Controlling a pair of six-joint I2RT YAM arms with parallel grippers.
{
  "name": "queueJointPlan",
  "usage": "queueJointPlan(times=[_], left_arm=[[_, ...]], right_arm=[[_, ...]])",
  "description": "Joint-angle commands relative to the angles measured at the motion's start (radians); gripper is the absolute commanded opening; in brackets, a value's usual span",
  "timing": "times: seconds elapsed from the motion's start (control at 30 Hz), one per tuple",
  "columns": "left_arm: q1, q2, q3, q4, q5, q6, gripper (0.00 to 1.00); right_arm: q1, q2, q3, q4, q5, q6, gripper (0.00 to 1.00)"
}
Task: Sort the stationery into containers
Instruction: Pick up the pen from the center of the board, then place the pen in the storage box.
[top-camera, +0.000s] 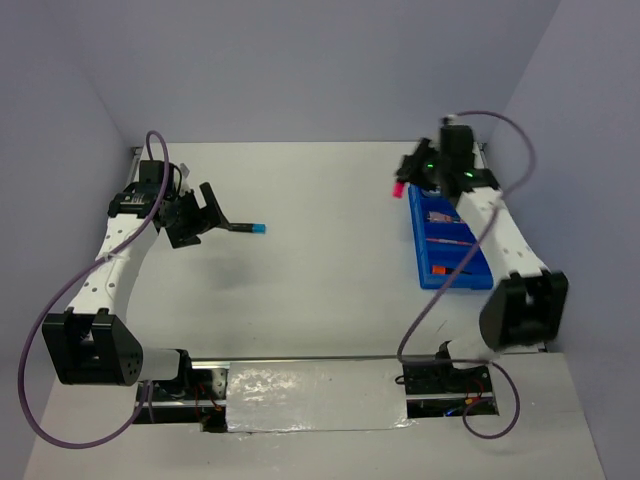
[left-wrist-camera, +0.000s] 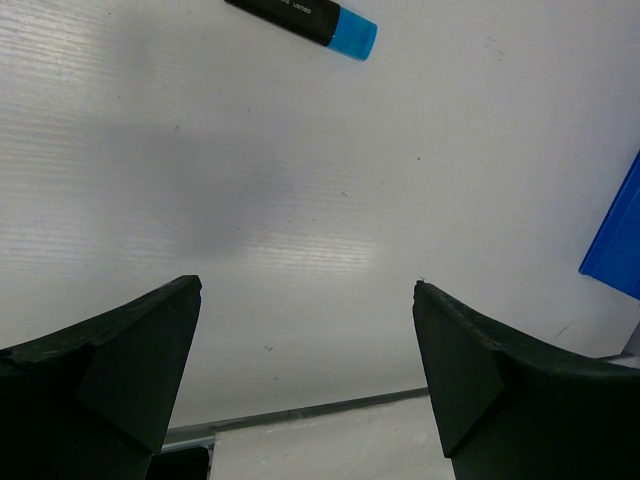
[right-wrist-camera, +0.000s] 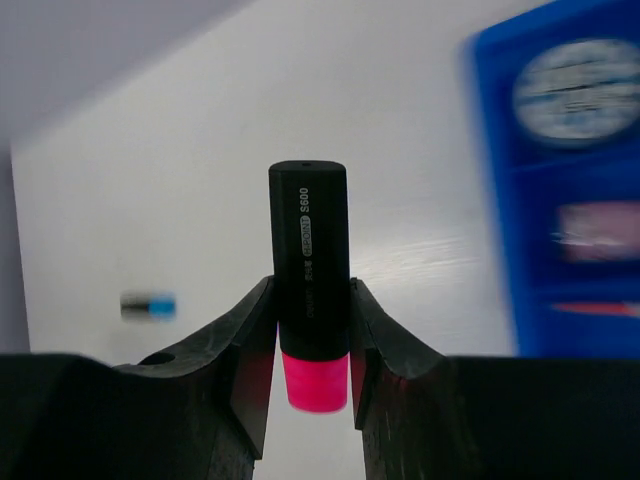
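From above we count one blue tray (top-camera: 416, 240) by the right edge of the desk (top-camera: 320, 300) and two markers outside the tray: a blue-ended marker (top-camera: 247, 228) toward the left edge and a pink-ended marker (top-camera: 399, 188) near the tray's far end. Left wrist: the left tool (left-wrist-camera: 307, 290) gapes, released. Right wrist: the right tool (right-wrist-camera: 312, 330) clenches the pink-ended marker; one blurred disc (right-wrist-camera: 580, 90) seems to lie in the tray.

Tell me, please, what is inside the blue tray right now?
The blue tray holds a patterned disc, a pink case, thin pens and an orange-ended marker. The right arm covers its right side.
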Motion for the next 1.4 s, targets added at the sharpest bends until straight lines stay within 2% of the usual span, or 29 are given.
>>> queueJointPlan(times=[0.0,0.03,0.07,0.13,0.2,0.4,0.5,0.63,0.7,0.73,0.77,0.87,0.93,1.03,1.13,1.23,1.37], left_arm=[[-0.002,-0.011,0.027,0.048,0.026,0.011,0.99],[-0.004,-0.014,0.019,0.053,0.023,0.008,0.99],[-0.002,-0.021,0.014,0.058,0.023,0.008,0.99],[-0.004,-0.026,-0.006,0.070,0.029,0.005,0.99],[-0.002,-0.032,-0.028,0.079,0.043,0.005,0.99],[-0.030,-0.040,-0.056,0.094,0.059,0.000,0.99],[-0.032,-0.051,-0.050,0.088,0.057,0.005,0.99],[-0.032,-0.066,-0.045,0.065,0.046,0.017,0.99],[-0.032,-0.071,-0.049,0.062,0.037,0.019,0.99],[-0.032,-0.078,-0.053,0.061,0.036,0.019,0.99],[-0.032,-0.078,-0.056,0.062,0.034,0.017,0.99],[-0.032,-0.080,-0.059,0.062,0.035,0.005,0.99],[-0.032,-0.072,-0.056,0.058,0.023,-0.009,0.99],[-0.036,-0.049,-0.033,0.036,-0.016,-0.060,0.99],[-0.065,-0.006,0.022,0.006,-0.101,-0.164,0.99],[-0.149,0.041,0.049,0.032,-0.202,-0.387,0.99],[-0.171,0.080,0.036,0.093,-0.316,-0.636,0.99]], right_arm=[[-0.129,-0.216,-0.148,-0.106,0.461,0.437,0.00],[-0.142,-0.266,-0.247,-0.138,0.522,0.565,0.00],[-0.186,-0.350,-0.294,-0.134,0.553,0.598,0.00],[-0.222,-0.403,-0.384,-0.201,0.680,0.742,0.00],[-0.277,-0.435,-0.435,-0.246,0.711,0.836,0.00],[-0.323,-0.477,-0.567,-0.200,0.670,0.948,0.00],[-0.343,-0.464,-0.638,-0.102,0.620,0.956,0.00],[-0.360,-0.412,-0.659,-0.082,0.581,0.945,0.03],[-0.358,-0.415,-0.670,-0.073,0.575,0.937,0.20],[-0.358,-0.431,-0.682,-0.071,0.573,0.937,0.37],[-0.360,-0.440,-0.688,-0.063,0.572,0.934,0.46],[-0.360,-0.458,-0.670,-0.039,0.560,0.893,0.66],[-0.358,-0.452,-0.643,-0.046,0.550,0.858,0.75],[-0.360,-0.452,-0.581,-0.071,0.541,0.813,0.82],[-0.357,-0.477,-0.503,-0.068,0.509,0.699,0.84],[-0.323,-0.494,-0.439,-0.043,0.412,0.539,0.84],[-0.237,-0.475,-0.357,-0.120,0.288,0.384,0.84]])
